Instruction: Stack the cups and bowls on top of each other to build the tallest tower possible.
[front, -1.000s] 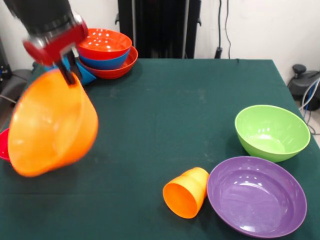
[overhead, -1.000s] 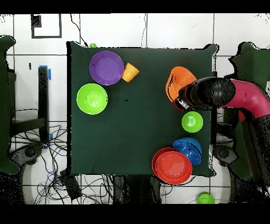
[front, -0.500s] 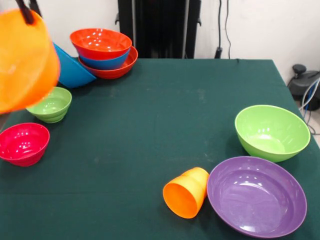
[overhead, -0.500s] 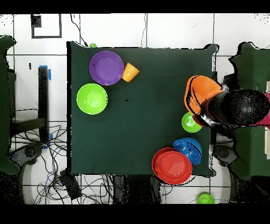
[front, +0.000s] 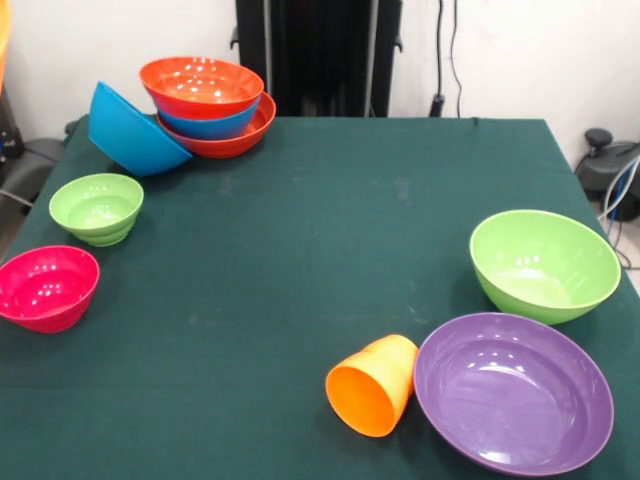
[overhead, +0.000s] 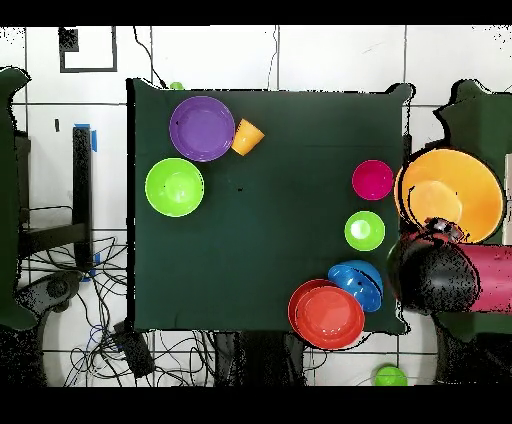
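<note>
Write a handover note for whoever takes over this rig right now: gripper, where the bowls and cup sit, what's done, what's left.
Gripper: at the rim of the large orange plastic bowl, which is out beyond the table's side; grip not visible.
Done: tower of three nested plastic bowls, red-orange, blue, red-orange, at a table corner.
Left: blue plastic bowl tilted against the tower; small green bowl; small magenta bowl; large green bowl; large purple bowl; small orange plastic tumbler on its side beside it.
</note>
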